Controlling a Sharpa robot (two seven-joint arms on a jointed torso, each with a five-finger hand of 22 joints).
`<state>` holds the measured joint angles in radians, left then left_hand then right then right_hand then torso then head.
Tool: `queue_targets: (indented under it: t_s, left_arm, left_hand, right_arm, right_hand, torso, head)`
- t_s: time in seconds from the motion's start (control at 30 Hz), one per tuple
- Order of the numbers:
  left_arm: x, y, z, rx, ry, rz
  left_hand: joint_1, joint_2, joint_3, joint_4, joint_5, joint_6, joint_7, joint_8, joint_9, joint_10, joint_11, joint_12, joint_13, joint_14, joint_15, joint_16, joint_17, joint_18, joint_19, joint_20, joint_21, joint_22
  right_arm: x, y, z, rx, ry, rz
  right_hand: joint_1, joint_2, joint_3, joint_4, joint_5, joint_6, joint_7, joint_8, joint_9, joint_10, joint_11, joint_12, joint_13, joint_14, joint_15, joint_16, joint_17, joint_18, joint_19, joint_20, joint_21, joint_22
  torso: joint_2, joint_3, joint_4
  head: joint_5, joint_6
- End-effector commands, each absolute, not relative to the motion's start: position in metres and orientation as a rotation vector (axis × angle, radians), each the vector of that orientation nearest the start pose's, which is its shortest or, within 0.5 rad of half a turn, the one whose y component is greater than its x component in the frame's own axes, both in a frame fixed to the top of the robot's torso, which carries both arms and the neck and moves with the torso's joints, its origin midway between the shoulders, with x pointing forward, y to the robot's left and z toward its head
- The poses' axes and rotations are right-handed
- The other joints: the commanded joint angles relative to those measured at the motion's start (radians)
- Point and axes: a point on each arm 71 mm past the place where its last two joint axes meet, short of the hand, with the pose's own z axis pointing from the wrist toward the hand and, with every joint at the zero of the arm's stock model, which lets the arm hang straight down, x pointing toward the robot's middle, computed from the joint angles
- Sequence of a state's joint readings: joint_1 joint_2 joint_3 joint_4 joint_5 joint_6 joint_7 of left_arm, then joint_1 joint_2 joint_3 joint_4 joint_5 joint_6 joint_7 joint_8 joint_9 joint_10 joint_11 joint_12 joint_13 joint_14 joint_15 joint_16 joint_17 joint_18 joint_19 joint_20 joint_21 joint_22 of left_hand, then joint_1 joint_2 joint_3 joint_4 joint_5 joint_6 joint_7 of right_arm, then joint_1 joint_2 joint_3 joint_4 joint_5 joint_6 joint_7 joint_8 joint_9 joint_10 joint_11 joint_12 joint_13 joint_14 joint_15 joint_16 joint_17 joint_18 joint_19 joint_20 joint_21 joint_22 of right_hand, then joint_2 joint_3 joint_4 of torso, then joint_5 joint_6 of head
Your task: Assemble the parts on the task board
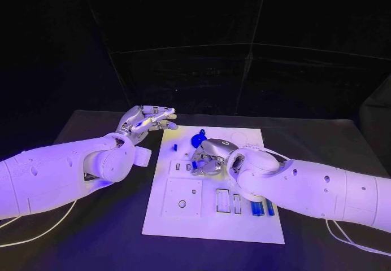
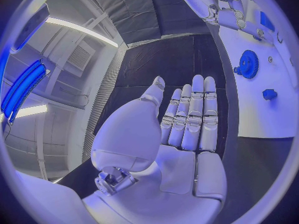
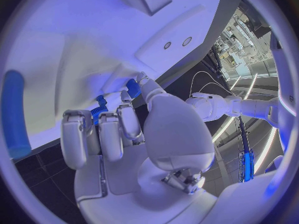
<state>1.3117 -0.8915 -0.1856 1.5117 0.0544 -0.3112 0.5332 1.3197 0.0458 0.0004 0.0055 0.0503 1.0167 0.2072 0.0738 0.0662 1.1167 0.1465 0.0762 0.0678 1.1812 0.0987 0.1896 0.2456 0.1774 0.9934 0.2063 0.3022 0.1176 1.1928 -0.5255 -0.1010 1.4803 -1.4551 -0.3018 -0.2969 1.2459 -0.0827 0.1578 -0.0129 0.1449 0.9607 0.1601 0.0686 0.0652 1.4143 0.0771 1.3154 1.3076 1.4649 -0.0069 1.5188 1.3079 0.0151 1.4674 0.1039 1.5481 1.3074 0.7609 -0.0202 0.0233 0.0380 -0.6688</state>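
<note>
Head view: white task board [image 1: 244, 226] lies lengthwise in the middle of the black table [image 1: 81, 130]. Right hand [image 1: 213, 158] is down on the board's middle, fingers curled in over a small blue part [image 1: 195, 165] at their tips. Right wrist view, same hand [image 3: 124, 134]: fingers bent, thumb closed in against them, a smooth blue part [image 3: 99, 109] wedged between fingers and thumb, hard up against the board's white face. Looks pinched; how much of the piece lies under the fingers, cannot tell.

Left hand [image 1: 147, 120] is raised off the board's far left corner, over bare table, well apart from the parts. Left wrist view shows that hand [image 2: 181, 129] flat, fingers straight and side by side, thumb standing off, palm holding nothing.

Blue gear [image 1: 198, 137] lies on the far part of the board, just beyond the right hand and to the right of the left hand; also seen in the left wrist view [image 2: 248, 63], with a small blue block [image 2: 269, 94] near it on the board.

Near right of the board: two blue pegs [image 1: 261, 208] lying side by side, partly under the right forearm. A long blue peg [image 3: 14, 114] lies on the board in the right wrist view.
</note>
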Motion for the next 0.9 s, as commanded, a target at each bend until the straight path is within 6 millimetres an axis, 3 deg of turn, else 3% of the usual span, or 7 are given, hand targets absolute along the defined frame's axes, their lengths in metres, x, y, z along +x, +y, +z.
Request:
queue_targets:
  t_s: [0.03,0.4,0.53,0.63,0.73,0.83,0.9]
  left_arm:
    - [0.493,0.241,-0.168,-1.043,1.321,-1.528]
    - [0.493,0.241,-0.168,-1.011,1.355,-1.531]
    - [0.494,0.242,-0.170,-0.984,1.387,-1.512]
    - [0.495,0.243,-0.171,-0.966,1.409,-1.494]
    - [0.496,0.245,-0.173,-0.945,1.455,-1.440]
    - [0.496,0.246,-0.177,-0.932,1.526,-1.379]
    - [0.496,0.245,-0.181,-0.924,1.603,-1.335]
  left_hand:
    - [-0.001,0.007,-0.005,-0.002,-0.001,0.002,0.005,-0.005,-0.001,0.001,0.006,-0.005,-0.001,0.006,-0.001,-0.004,0.002,0.005,0.006,0.002,-0.005,-0.001]
    - [0.001,0.013,-0.009,-0.008,-0.001,0.020,-0.005,0.002,0.002,0.022,-0.004,0.000,0.002,0.020,-0.009,-0.001,0.008,0.007,0.014,-0.002,-0.003,-0.001]
    - [-0.008,0.019,-0.019,-0.010,0.000,0.063,-0.035,0.013,0.003,0.093,-0.039,0.014,0.006,0.167,-0.056,0.066,0.056,0.009,0.124,-0.048,0.062,0.028]
    - [-0.016,0.022,-0.026,-0.008,0.001,0.087,-0.054,0.017,0.004,0.151,-0.063,0.029,0.013,0.254,-0.083,0.113,0.094,0.010,0.180,-0.073,0.100,0.045]
    - [-0.025,0.034,-0.035,0.000,0.004,0.120,-0.090,0.019,0.006,0.241,-0.098,0.048,0.032,0.327,-0.126,0.313,0.238,0.004,0.281,-0.126,0.197,0.097]
    - [-0.029,0.032,-0.049,0.001,-0.004,0.133,-0.097,0.013,0.007,0.280,-0.112,0.058,0.055,0.328,-0.141,0.635,0.543,0.000,0.290,-0.135,0.259,0.137]
    - [-0.033,0.026,-0.058,0.001,0.000,0.136,-0.098,0.009,0.008,0.305,-0.117,0.074,0.074,0.334,-0.144,0.748,0.657,-0.001,0.283,-0.138,0.285,0.156]
  right_arm:
    - [0.465,-0.061,-0.210,-0.185,1.752,0.723]
    - [0.461,-0.068,-0.196,-0.129,1.586,0.898]
    - [0.456,-0.078,-0.187,-0.116,1.500,1.053]
    - [0.454,-0.087,-0.179,-0.099,1.471,1.133]
    - [0.459,-0.102,-0.166,-0.027,1.493,1.223]
    - [0.464,-0.115,-0.155,0.038,1.528,1.266]
    - [0.469,-0.125,-0.144,0.066,1.535,1.281]
  right_hand:
    - [-0.014,-0.008,-0.024,0.012,-0.024,-0.034,0.007,-0.006,-0.001,-0.009,0.003,-0.007,0.040,0.080,0.012,-0.005,0.147,0.000,0.056,0.011,-0.005,0.204]
    - [-0.003,-0.015,-0.094,0.053,-0.024,-0.069,0.017,0.001,0.003,-0.006,0.012,0.003,0.046,0.081,0.021,-0.002,0.153,-0.001,0.059,0.021,-0.003,0.207]
    - [0.014,-0.001,-0.100,0.058,-0.021,-0.088,0.021,-0.002,0.002,-0.002,0.016,0.011,0.051,0.082,0.025,0.000,0.158,-0.001,0.060,0.024,-0.003,0.209]
    - [0.036,0.010,-0.104,0.054,-0.014,-0.091,0.022,0.003,0.004,-0.005,0.017,0.008,0.048,0.078,0.026,-0.009,0.140,0.006,0.038,0.026,-0.015,0.182]
    - [0.060,0.022,-0.112,0.045,-0.014,-0.066,0.015,0.020,0.010,-0.024,0.011,-0.016,0.028,0.064,0.021,-0.036,0.092,0.020,-0.007,0.024,-0.044,0.126]
    - [0.096,0.038,-0.108,0.025,0.022,-0.028,0.004,0.041,0.016,-0.105,0.000,-0.126,-0.061,0.029,0.010,-0.111,-0.027,0.051,-0.106,0.014,-0.112,0.003]
    - [0.111,0.047,-0.101,0.015,0.057,-0.010,-0.001,0.050,0.017,-0.206,-0.006,-0.270,-0.178,-0.005,0.005,-0.187,-0.127,0.078,-0.196,0.007,-0.185,-0.113]
  torso:
    - [0.000,0.0002,-0.0002]
    - [-0.001,0.0013,0.0002]
    - [-0.001,0.0030,-0.0007]
    - [-0.001,0.0006,-0.0017]
    - [-0.003,0.0007,-0.0001]
    - [-0.004,0.0006,0.0002]
    - [-0.008,0.0018,-0.0001]
  head:
    - [0.001,0.000]
    - [0.003,0.002]
    - [0.007,0.003]
    - [0.007,0.003]
    - [0.005,0.006]
    - [0.003,0.010]
    - [0.003,0.010]
